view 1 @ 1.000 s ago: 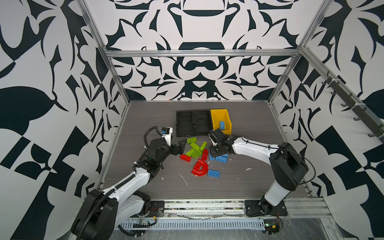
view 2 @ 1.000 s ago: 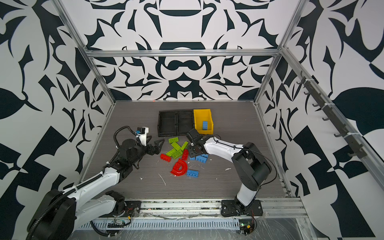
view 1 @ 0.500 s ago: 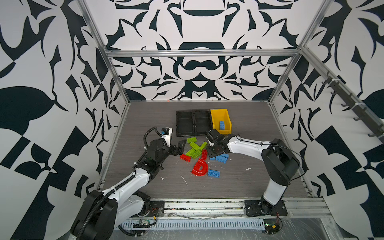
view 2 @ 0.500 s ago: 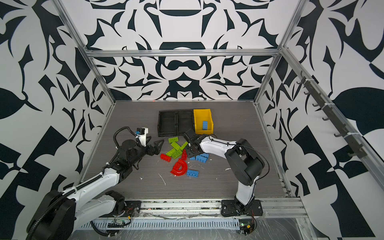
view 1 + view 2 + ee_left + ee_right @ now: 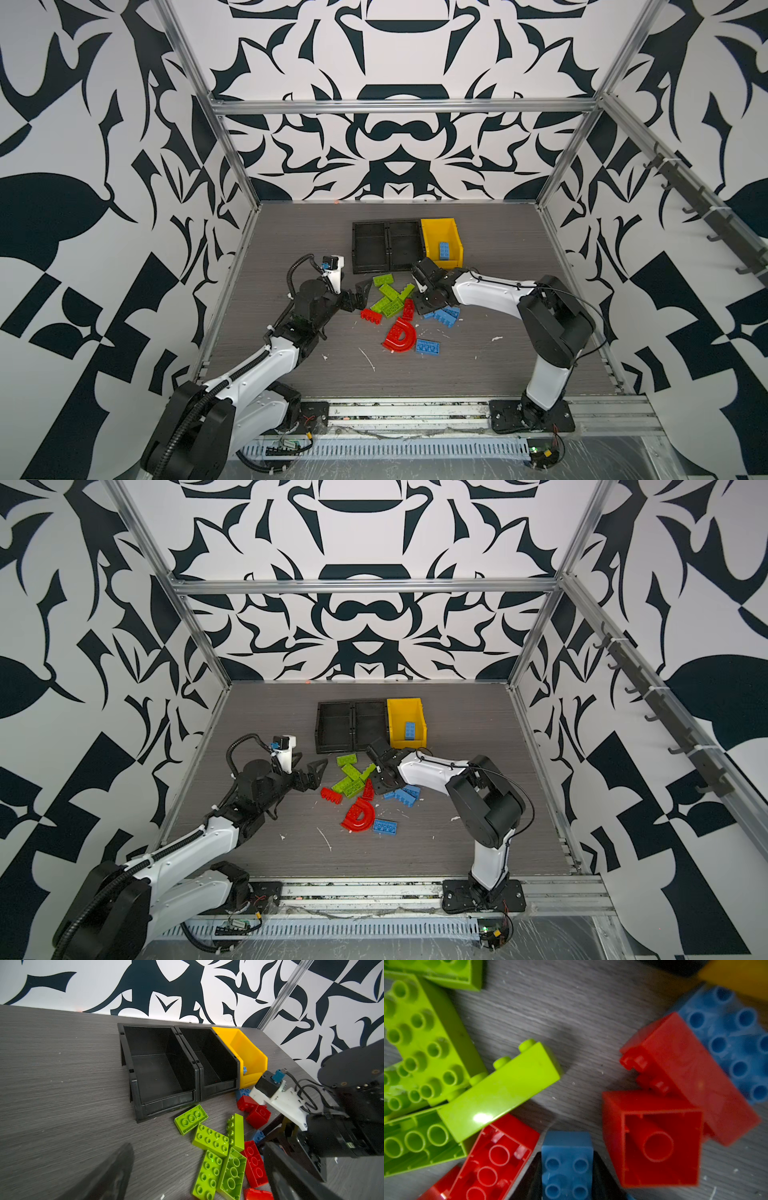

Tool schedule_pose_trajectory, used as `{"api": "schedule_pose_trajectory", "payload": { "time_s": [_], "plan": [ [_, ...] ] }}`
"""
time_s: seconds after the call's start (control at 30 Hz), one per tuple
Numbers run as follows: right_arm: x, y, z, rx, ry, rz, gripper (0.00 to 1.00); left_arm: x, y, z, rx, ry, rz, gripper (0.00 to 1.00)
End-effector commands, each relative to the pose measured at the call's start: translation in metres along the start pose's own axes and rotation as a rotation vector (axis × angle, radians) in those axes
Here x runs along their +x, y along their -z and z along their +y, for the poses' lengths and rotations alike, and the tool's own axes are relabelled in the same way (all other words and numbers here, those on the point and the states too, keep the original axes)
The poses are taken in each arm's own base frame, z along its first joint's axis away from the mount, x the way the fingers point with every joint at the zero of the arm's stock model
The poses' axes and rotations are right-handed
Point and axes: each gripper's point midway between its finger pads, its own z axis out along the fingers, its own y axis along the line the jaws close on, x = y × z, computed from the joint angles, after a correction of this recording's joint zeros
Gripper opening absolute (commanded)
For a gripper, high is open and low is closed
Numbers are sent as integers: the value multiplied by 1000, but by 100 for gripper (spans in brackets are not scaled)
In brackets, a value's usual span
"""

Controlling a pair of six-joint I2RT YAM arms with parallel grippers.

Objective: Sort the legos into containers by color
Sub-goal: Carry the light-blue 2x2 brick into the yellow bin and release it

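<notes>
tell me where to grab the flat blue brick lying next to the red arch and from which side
Probably from straight above, jaws across the two long sides of the flat blue brick. It lies studs down on the table with both long sides clear, while one short end sits right beside the red arch, leaving little room for a finger there.

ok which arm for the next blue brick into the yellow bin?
Right. The right gripper pinches a small blue brick near the yellow bin. The left gripper hangs open by the green bricks, farther off.
</notes>
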Motion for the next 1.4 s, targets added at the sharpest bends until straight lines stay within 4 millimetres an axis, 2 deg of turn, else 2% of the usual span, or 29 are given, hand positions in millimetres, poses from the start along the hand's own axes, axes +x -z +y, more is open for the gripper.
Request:
{"api": "schedule_pose_trajectory", "payload": {
  "time_s": [0.0, 0.37, 0.6, 0.7, 0.93, 1.1, 1.2, 1.37],
  "plan": [
    [-21, 23, 5, -17, -22, -91, 35, -1, 3, 0, 0, -1, -14, 100],
    [-47, 80, 9, -95, -54, -251, 33, -1, 3, 1, -6, -2, -17, 100],
    [-94, 119, -13, -143, -71, -351, 33, -1, 3, 1, -5, 0, -18, 100],
    [-117, 127, -31, -126, -80, -394, 33, -1, 3, 1, -5, 2, -19, 100],
    [-164, 116, -80, -121, -159, -429, 32, 7, 0, 4, -11, 55, -4, 100],
    [-194, 102, -98, -113, -180, -449, 32, 19, -13, -5, 56, 104, 47, 100],
    [-204, 87, -106, -107, -187, -438, 32, 19, -14, -11, 90, 83, 39, 100],
    [-210, 53, -119, -86, -209, -392, 32, 17, -8, -16, 118, 56, 29, 100]
  ]
}}
